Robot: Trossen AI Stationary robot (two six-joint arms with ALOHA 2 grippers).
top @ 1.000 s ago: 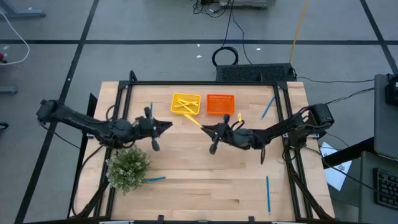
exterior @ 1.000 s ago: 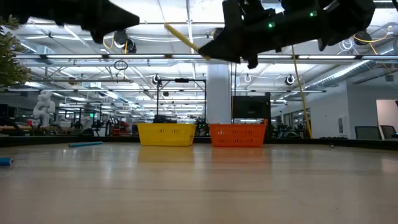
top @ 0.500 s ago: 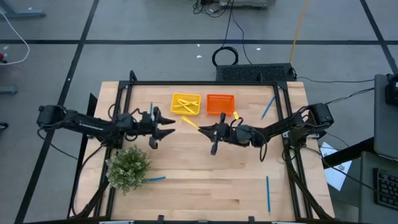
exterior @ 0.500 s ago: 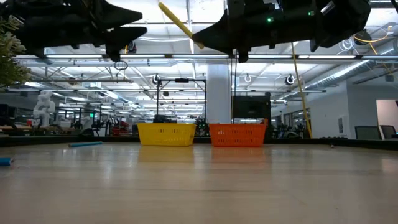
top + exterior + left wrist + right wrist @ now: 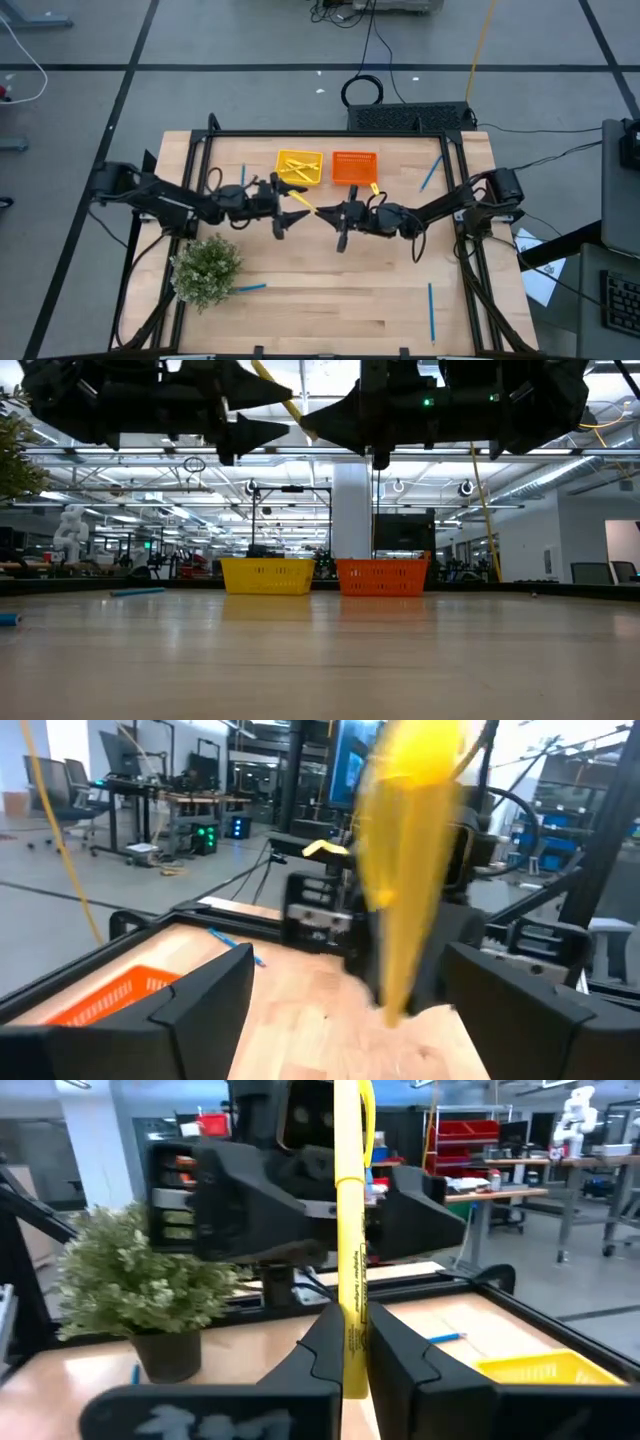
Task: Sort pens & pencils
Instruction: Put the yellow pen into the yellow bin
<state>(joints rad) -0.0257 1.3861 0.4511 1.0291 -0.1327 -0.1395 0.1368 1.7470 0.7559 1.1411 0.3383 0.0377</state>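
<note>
A yellow pen is in the air over the table's middle, with my right gripper shut on it. My left gripper is open and faces the right one. Its two fingers stand on either side of the pen's free end with a gap on each side. The low view shows the pen slanting up between both grippers. More yellow pens lie in the yellow tray at the far edge. Blue pens lie flat on the table at the far right, the near right and near the plant. My right gripper pinches the yellow pen near its lower end between its two fingers. The fingers come in level from the table's right. The pen runs on ahead of the fingertips, slanting up toward the left arm, and is lifted clear of the table.
The orange tray stands beside the yellow one at the far edge. A bushy green plant stands in a pot at the near left. A black frame borders the table. A further blue pen lies left of the yellow tray.
My left gripper has moved toward the table's right, up to the right gripper, and has opened, so that its fingers now flank the pen's free end. My right gripper has stayed in place and tipped up a little, which has raised the pen's free end.
</note>
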